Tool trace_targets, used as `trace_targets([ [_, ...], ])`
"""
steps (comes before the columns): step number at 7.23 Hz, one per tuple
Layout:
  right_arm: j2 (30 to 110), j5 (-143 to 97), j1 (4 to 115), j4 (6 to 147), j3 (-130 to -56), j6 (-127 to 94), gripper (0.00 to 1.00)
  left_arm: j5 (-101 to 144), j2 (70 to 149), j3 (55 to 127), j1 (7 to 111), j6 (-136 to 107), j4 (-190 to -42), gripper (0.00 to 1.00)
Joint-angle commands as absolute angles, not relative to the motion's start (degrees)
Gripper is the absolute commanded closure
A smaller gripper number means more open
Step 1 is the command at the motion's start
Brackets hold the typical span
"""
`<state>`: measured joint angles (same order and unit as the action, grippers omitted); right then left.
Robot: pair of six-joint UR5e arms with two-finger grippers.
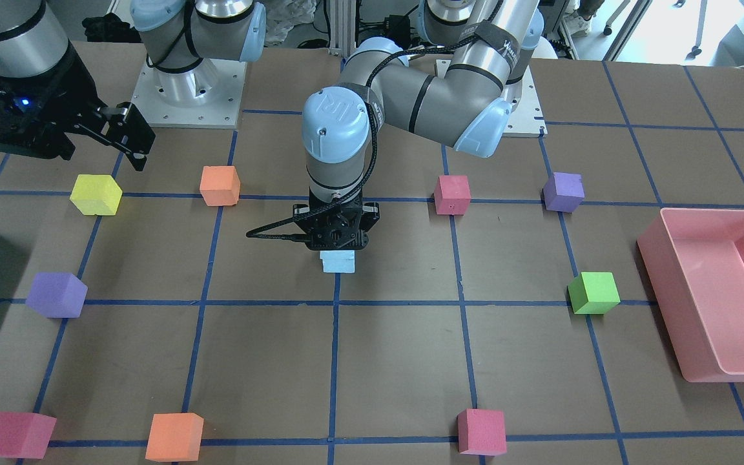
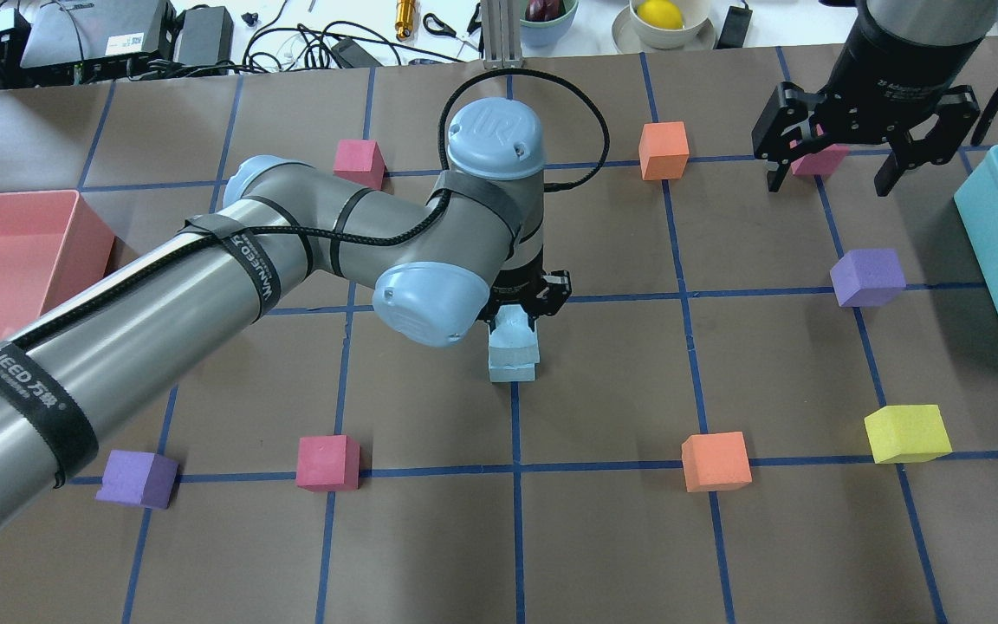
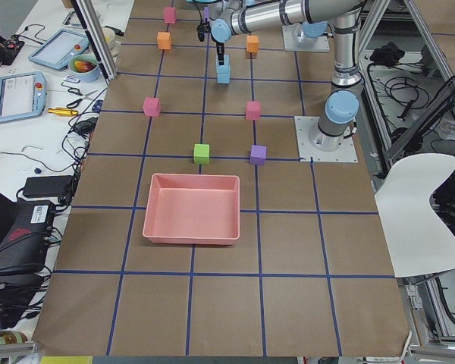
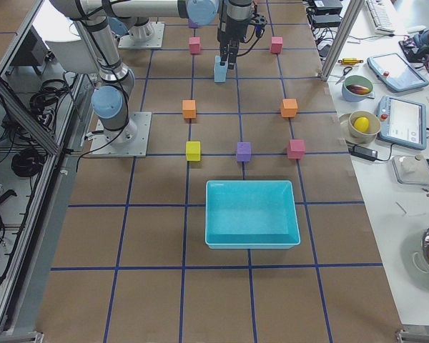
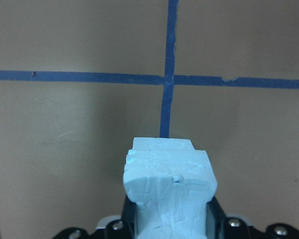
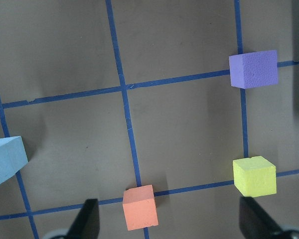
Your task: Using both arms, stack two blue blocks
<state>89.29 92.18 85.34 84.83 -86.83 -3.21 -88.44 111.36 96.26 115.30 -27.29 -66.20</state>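
Two pale blue blocks stand as a column at the table's middle. The upper blue block [image 2: 515, 327] rests on the lower blue block [image 2: 512, 365], slightly offset. My left gripper [image 2: 523, 299] points straight down and is shut on the upper block. The left wrist view shows that block [image 5: 169, 191] between the fingers, with an edge of the lower one [image 5: 162, 144] past it. The front view shows parts of both blue blocks [image 1: 338, 262] under the gripper [image 1: 338, 240]. My right gripper [image 2: 828, 182] is open and empty, raised at the far right, away from the stack.
A pink bin [image 2: 92, 227] stands at the left edge and a turquoise bin [image 2: 984, 243] at the right. Pink, orange, purple, yellow and green cubes lie around the grid. A pink cube [image 2: 818, 160] is beyond the right gripper, and an orange cube [image 2: 716, 461] and a pink cube [image 2: 327, 462] lie nearer.
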Motion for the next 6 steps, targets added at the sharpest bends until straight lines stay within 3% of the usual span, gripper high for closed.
trace_targets([
  [1, 89.30, 92.11, 85.34, 84.90, -86.84, -3.25, 0.00, -88.77, 111.53, 96.33, 115.58, -27.33, -66.44, 0.72],
  [2, 89.30, 92.02, 85.34, 84.90, -86.84, -3.16, 0.00, -88.77, 111.88, 96.76, 115.58, -26.55, -65.75, 0.36],
  [3, 89.47, 91.76, 85.34, 84.90, -86.84, -3.16, 0.00, -88.60, 111.88, 97.29, 115.58, -26.37, -65.39, 0.30],
  [4, 89.65, 91.58, 85.43, 84.90, -86.84, -3.25, 0.00, -88.68, 111.80, 97.38, 115.58, -26.37, -65.39, 0.00],
  [6, 90.17, 91.32, 86.13, 84.73, -86.66, -3.25, 0.00, -88.59, 109.44, 96.33, 114.70, -24.19, -64.34, 0.00],
])
